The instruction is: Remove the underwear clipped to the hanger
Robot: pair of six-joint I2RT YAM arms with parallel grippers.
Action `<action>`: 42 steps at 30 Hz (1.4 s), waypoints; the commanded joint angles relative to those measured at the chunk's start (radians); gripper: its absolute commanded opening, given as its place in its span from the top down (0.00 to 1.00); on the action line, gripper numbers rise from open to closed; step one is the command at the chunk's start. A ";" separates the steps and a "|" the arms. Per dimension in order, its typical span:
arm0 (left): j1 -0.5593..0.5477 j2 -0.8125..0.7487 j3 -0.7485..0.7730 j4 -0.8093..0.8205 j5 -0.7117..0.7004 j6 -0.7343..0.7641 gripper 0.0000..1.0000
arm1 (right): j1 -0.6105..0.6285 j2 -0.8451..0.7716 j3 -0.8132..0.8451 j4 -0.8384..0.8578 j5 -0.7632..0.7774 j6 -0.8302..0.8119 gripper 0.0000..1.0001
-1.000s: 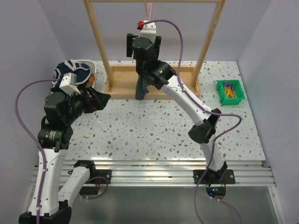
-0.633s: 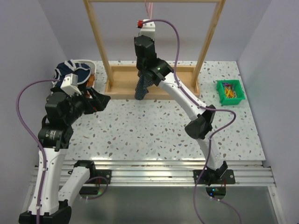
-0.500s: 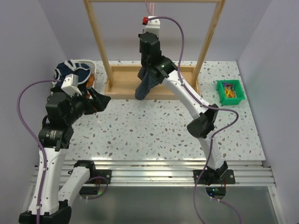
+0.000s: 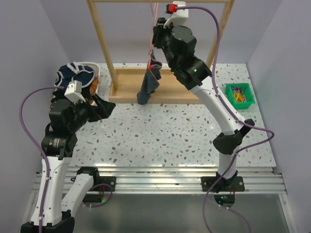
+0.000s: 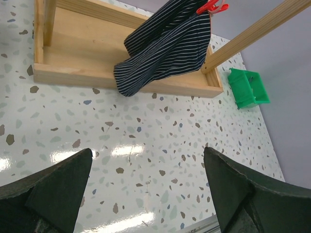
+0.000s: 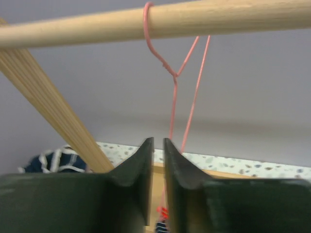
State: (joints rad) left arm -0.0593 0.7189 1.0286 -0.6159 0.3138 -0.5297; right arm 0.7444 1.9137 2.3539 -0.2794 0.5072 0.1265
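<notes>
The striped navy underwear (image 4: 147, 86) hangs from the pink wire hanger (image 4: 154, 9) inside the wooden frame, its lower end draped toward the frame's base. In the left wrist view the underwear (image 5: 165, 48) is held at its top by a red clip (image 5: 212, 7). My right gripper (image 4: 156, 33) is raised beside the hanger's upper wires. In the right wrist view the right gripper (image 6: 158, 145) has its jaws shut to a thin slit with nothing between them. The hanger (image 6: 174, 82) runs just behind them, hooked over the top bar (image 6: 218, 17). My left gripper (image 5: 148, 187) hovers open over the table.
The wooden frame (image 4: 103, 39) stands at the back, its base board (image 5: 92, 53) under the underwear. A basket with a heap of dark clothes (image 4: 77, 75) sits at the back left, by my left arm. A green bin (image 4: 239, 95) of small items sits at the right.
My right gripper closed and rose from the clip's height to the hanger's upper wires, shifting right. The underwear swung slightly. The left arm barely moved.
</notes>
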 commanded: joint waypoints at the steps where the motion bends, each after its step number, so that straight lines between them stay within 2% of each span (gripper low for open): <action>1: 0.004 -0.021 -0.013 0.033 0.005 -0.024 0.00 | -0.008 -0.009 0.085 -0.078 0.007 0.004 0.51; 5: 0.004 -0.027 -0.025 0.031 -0.001 -0.027 0.00 | -0.013 -0.002 0.045 -0.149 0.014 0.015 0.35; 8: 0.004 -0.029 -0.030 0.033 -0.002 -0.035 0.00 | -0.017 -0.001 -0.034 -0.103 0.002 0.022 0.34; 12: 0.004 -0.022 -0.032 0.035 0.010 -0.042 0.00 | -0.023 0.073 -0.019 -0.061 0.021 0.016 0.33; 18: 0.004 -0.029 -0.022 0.009 0.010 -0.041 0.00 | -0.028 0.209 0.114 0.005 0.028 -0.001 0.28; 24: 0.004 -0.035 -0.027 -0.016 0.001 -0.021 0.00 | -0.030 0.320 0.226 0.040 0.168 -0.033 0.26; 25: 0.004 -0.033 -0.027 -0.019 -0.001 -0.016 0.00 | -0.034 0.352 0.248 0.045 0.156 -0.039 0.32; 27: 0.004 -0.027 -0.025 -0.022 -0.001 -0.007 0.00 | -0.040 0.372 0.263 0.045 0.113 -0.036 0.51; 28: 0.004 -0.024 -0.021 -0.025 -0.001 -0.004 0.00 | -0.043 0.367 0.259 0.043 0.100 -0.034 0.65; 29: 0.004 -0.019 -0.018 -0.027 -0.001 0.000 0.00 | -0.045 0.355 0.248 0.046 0.084 -0.025 0.92; 30: 0.004 -0.013 -0.013 -0.031 -0.004 0.007 0.00 | -0.043 0.337 0.225 0.058 0.076 -0.016 1.00; 34: 0.006 -0.004 -0.012 -0.024 0.002 0.013 0.00 | -0.042 0.231 0.091 0.117 0.022 0.015 1.00; 42: 0.004 0.027 -0.045 0.039 0.031 0.007 0.00 | -0.040 0.163 0.171 0.131 -0.070 -0.001 1.00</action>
State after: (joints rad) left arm -0.0593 0.7341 0.9958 -0.6235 0.3141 -0.5373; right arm 0.7010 2.1849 2.4554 -0.2298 0.4927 0.1223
